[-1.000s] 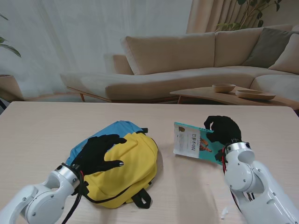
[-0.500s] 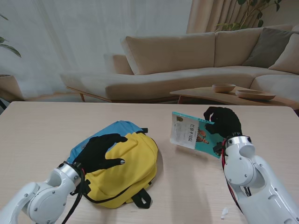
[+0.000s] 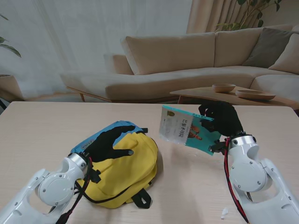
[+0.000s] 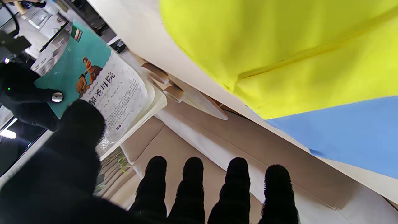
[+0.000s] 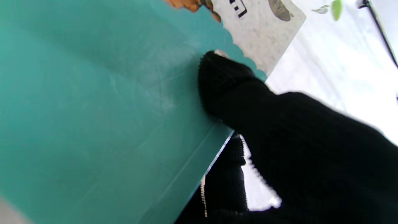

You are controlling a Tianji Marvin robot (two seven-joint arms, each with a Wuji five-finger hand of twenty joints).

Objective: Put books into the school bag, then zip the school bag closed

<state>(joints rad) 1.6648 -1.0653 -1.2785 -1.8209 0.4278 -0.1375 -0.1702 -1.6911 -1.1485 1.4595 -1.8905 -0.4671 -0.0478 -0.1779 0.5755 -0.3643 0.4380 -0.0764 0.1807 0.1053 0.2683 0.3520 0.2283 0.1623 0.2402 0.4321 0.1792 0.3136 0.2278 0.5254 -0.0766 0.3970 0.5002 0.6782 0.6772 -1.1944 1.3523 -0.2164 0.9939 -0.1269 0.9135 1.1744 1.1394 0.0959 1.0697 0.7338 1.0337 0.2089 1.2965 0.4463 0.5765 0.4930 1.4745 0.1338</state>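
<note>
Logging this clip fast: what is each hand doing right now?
Left hand: open, fingers spread over the school bag, gripping nothing.
Right hand: shut on the book, held off the table.

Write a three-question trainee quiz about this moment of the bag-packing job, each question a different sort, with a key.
1. True or false: the book lies flat on the table.
2. Which hand holds the book? A) left hand B) right hand
3. Fill in: the left hand's fingers are spread over the yellow and ___ school bag.

Key: 1 false, it is held up, tilted; 2 B; 3 blue.
</note>
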